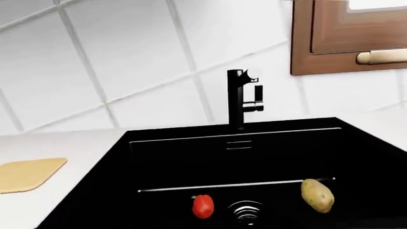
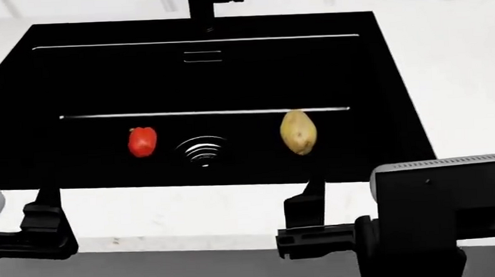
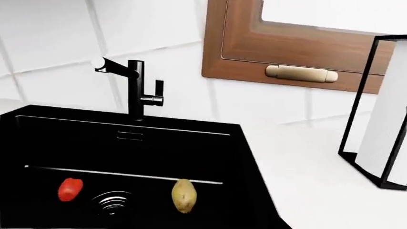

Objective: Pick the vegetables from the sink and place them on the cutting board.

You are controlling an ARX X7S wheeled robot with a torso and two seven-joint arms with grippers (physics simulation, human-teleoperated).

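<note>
The left wrist view shows red bell pepper (image 1: 203, 206) and potato (image 1: 317, 194) lying in the sink (image 1: 121, 157), cutting board (image 1: 28, 173) off beside it; the head view shows both ahead of the left gripper (image 2: 46, 219) and right gripper (image 2: 305, 220), whose grips I cannot tell; the right wrist view agrees, so picking looks unstarted, calling for a reach forward and down.

The red bell pepper (image 2: 142, 142) lies on the floor of the black sink (image 2: 203, 78), ahead of the left pincer (image 2: 42, 213). The speckled tan potato (image 2: 298, 132) lies on its side straight ahead of the right pincer (image 2: 309, 201), the drain between it and the pepper. The pale cutting board (image 1: 28, 173) lies flat on the worktop (image 1: 70, 143), well apart from both pincers.
</note>
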